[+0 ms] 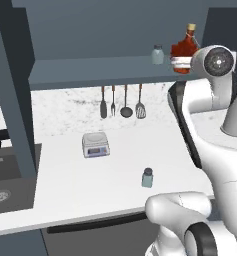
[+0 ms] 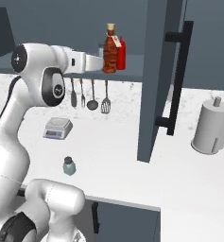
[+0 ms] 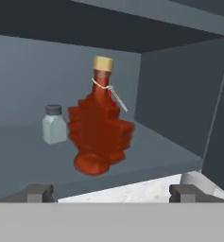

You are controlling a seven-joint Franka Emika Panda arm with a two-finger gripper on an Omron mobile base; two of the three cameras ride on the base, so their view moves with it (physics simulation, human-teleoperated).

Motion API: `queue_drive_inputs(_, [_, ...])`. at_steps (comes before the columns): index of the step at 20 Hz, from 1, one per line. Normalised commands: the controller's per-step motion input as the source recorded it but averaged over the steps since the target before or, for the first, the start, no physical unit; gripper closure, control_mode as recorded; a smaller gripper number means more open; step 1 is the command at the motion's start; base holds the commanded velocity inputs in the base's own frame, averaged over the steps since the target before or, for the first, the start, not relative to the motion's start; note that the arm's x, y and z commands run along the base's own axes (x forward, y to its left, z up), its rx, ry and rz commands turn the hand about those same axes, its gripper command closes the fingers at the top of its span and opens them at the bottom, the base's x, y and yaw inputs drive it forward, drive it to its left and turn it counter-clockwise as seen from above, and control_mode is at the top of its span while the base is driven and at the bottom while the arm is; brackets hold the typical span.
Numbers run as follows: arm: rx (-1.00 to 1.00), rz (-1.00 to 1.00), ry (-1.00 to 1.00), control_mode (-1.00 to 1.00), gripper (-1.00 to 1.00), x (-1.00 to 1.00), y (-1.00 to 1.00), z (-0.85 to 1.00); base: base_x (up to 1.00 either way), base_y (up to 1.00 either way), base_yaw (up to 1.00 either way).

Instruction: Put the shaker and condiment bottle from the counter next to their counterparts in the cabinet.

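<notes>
The red squeeze bottle stands half hidden behind the condiment bottle.

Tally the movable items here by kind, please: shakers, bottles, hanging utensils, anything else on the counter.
Shakers: 2, on the counter and on the shelf
Bottles: 2, maple-leaf and red squeeze
Hanging utensils: 4
Kitchen scale: 1
Paper towel holder: 1
Total: 10

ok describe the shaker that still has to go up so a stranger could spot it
Start at the white counter below the slate-blue cabinet. In front of the small kitchen scale, nearer the counter's front edge, stands a shaker. It is a small pale bluish jar with a grey cap, standing alone, unlike its twin on the shelf.
</notes>
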Motion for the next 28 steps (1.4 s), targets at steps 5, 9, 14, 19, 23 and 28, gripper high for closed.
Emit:
queue_drive_inputs(5, [0.0,0.04,-0.06,-1.0,-1.0,-1.0,0.03,0.0,0.0,0.0,0.0])
queue_drive_inputs(9, [0.0,0.04,0.0,-1.0,-1.0,-0.9,0.25,0.0,0.0,0.0,0.0])
queue_drive_inputs(14, [0.0,0.0,0.02,-1.0,-1.0,-0.62,0.55,-0.28,0.0,0.0,0.0])
queue_drive_inputs(19, [0.03,0.0,0.0,-1.0,-1.0,-0.63,0.4,-0.52,0.0,0.0,0.0])
queue_drive_inputs(23, [0.0,0.0,0.0,-1.0,-1.0,-0.62,0.33,-0.78,0.0,0.0,0.0])
queue_drive_inputs(28, [0.0,-0.04,0.0,-1.0,-1.0,-0.32,0.41,-0.74,0.0,0.0,0.0])
